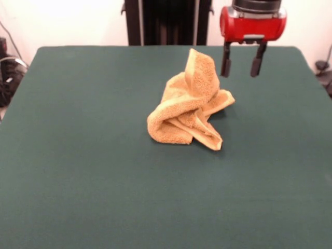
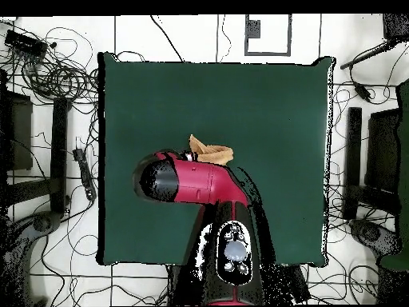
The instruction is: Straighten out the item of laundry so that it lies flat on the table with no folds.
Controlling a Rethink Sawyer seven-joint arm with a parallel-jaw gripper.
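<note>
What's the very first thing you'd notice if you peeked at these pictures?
The golden-orange towel jumps out first: it sits crumpled in a heap near the middle of the dark green table, one corner poking up. Next comes the red and black gripper, hanging open just beside that raised corner and holding nothing. From overhead, the robot's arm covers most of the towel, so only a small piece peeks out.

— How is the scene lit?
— The table [image 1: 93, 171] is evenly and softly lit from above; only a faint shadow is cast beside the towel [image 1: 189, 106]. The wall behind is rendered bright, nearly washed out.
— Any glare or blur?
— A small highlight is seen on the arm [image 2: 192, 180] in the overhead view. The towel's pile is rendered slightly soft.
</note>
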